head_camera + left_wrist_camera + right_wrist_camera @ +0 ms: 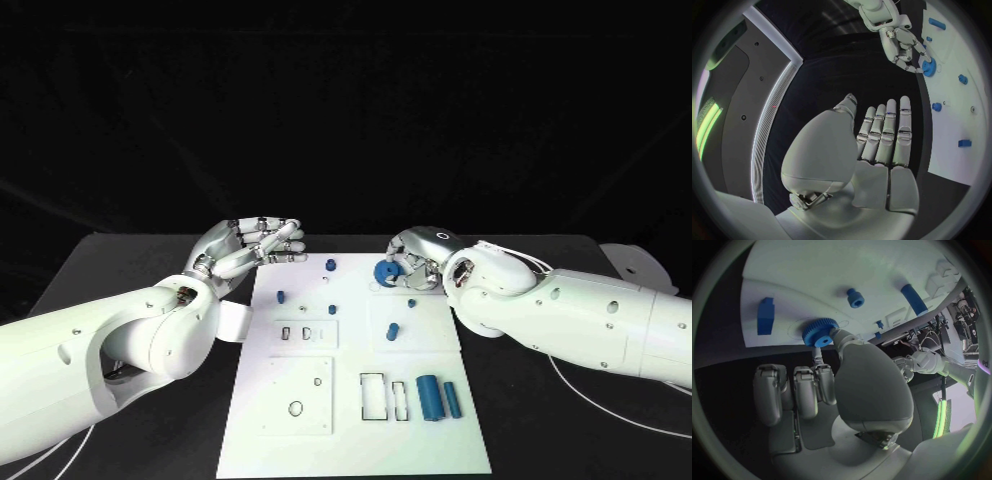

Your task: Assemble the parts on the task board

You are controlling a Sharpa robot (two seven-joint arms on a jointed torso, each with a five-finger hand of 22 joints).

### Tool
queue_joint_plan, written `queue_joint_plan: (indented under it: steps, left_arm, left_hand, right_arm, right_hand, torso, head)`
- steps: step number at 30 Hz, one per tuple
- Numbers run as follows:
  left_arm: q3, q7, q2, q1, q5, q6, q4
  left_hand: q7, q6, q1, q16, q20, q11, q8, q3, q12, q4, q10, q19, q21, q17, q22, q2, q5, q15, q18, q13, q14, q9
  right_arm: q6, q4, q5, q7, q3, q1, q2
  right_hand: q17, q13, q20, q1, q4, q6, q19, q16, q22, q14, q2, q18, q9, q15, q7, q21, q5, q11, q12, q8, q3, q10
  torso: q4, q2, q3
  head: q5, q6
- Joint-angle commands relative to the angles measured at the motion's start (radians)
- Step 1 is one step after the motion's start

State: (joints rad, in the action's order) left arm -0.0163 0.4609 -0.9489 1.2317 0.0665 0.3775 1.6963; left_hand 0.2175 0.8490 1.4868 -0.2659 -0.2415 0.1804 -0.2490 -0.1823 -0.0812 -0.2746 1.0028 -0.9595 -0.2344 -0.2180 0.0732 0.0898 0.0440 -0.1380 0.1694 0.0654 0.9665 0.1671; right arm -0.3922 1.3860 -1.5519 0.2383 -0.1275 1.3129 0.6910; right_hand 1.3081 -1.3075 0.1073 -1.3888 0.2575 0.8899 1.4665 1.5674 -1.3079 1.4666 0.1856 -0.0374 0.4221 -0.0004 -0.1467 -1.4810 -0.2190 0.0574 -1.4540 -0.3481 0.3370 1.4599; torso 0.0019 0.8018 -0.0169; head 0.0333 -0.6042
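Presently: right robot hand pinching blue gear by board's far edge, right of centre. Left robot hand spread, holding nothing, parked off board's left edge over desk, likely clearing room.

head view: up high, looking down the task board, arms coming in from 9 and 3 o'clock.
left wrist view: sits behind the left hand, palm close up, board off to the side.
right wrist view: right behind the right hand, super close.
shared: all three catch the blue gear.
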Motion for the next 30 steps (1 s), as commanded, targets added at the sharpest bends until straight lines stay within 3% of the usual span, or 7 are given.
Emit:
queue_joint_plan:
  steps: [1,6,14,21,30]
  left_arm:
    - [0.001,0.005,0.003,0.001,-0.002,-0.018,0.000]
    - [0.001,0.006,0.003,0.001,-0.002,-0.018,-0.002]
    - [0.001,0.006,0.006,0.001,-0.002,-0.019,-0.002]
    - [0.001,0.006,0.009,0.001,-0.002,-0.019,-0.003]
    - [0.001,0.006,0.015,0.001,-0.002,-0.019,-0.006]
  left_hand:
    - [0.018,-0.002,0.010,0.006,-0.003,0.005,0.005,0.006,0.006,0.001,0.000,-0.007,0.003,-0.001,-0.001,0.000,0.005,-0.003,0.015,-0.001,0.002,-0.001]
    - [0.018,-0.002,0.010,0.006,-0.003,0.005,0.005,0.006,0.006,0.001,0.000,-0.007,0.003,-0.001,-0.001,0.000,0.005,-0.003,0.015,-0.001,0.002,-0.001]
    - [0.018,-0.002,0.010,0.006,-0.003,0.005,0.005,0.006,0.006,0.001,0.000,-0.007,0.003,-0.001,-0.001,0.000,0.005,-0.003,0.015,-0.001,0.002,-0.001]
    - [0.018,-0.002,0.011,0.006,-0.003,0.005,0.005,0.006,0.006,0.002,0.000,-0.007,0.004,-0.002,-0.001,0.000,0.005,-0.003,0.015,-0.001,0.003,-0.001]
    - [0.018,-0.002,0.013,0.007,-0.003,0.005,0.005,0.005,0.007,0.002,0.001,-0.008,0.004,-0.002,-0.001,-0.001,0.005,-0.003,0.015,-0.001,0.004,-0.001]
  right_arm:
    - [-0.057,0.020,-0.044,0.015,0.002,0.001,0.000]
    - [-0.084,0.065,-0.077,0.027,0.004,0.004,-0.010]
    - [-0.119,0.076,-0.113,0.051,0.005,0.005,-0.059]
    - [-0.124,0.040,-0.116,0.052,0.002,-0.001,-0.122]
    - [-0.119,-0.034,-0.094,0.045,-0.005,-0.021,-0.198]
  right_hand:
    - [0.263,-0.141,-0.009,0.010,0.001,0.020,0.039,0.003,-0.171,0.104,-0.006,0.011,0.002,-0.010,0.010,-0.006,0.000,-0.001,-0.003,0.004,0.003,0.007]
    - [0.263,-0.142,-0.010,0.012,0.001,0.021,0.040,0.003,-0.172,0.104,-0.005,0.011,0.001,-0.010,0.010,-0.007,0.000,-0.001,-0.004,0.004,0.004,0.009]
    - [0.263,-0.143,-0.010,0.014,0.003,0.023,0.043,0.003,-0.176,0.104,-0.006,0.012,0.001,-0.010,0.011,-0.010,-0.001,-0.002,-0.005,0.005,0.006,0.009]
    - [0.263,-0.143,-0.010,0.015,0.003,0.024,0.044,0.003,-0.177,0.104,-0.007,0.012,0.001,-0.011,0.011,-0.011,-0.001,-0.002,-0.005,0.005,0.007,0.009]
    - [0.263,-0.142,-0.010,0.017,0.004,0.024,0.043,0.003,-0.176,0.104,-0.006,0.012,0.000,-0.011,0.011,-0.010,-0.001,-0.002,-0.004,0.006,0.008,0.009]
  torso:
    - [0.0002,0.000,-0.0008]
    - [0.0005,0.000,-0.0019]
    - [0.0027,0.001,-0.0026]
    - [0.0019,0.001,-0.0023]
    - [0.0052,0.001,-0.0025]
  head:
    - [-0.001,0.001]
    - [-0.002,0.001]
    - [-0.004,-0.001]
    - [-0.013,-0.001]
    - [-0.014,0.001]
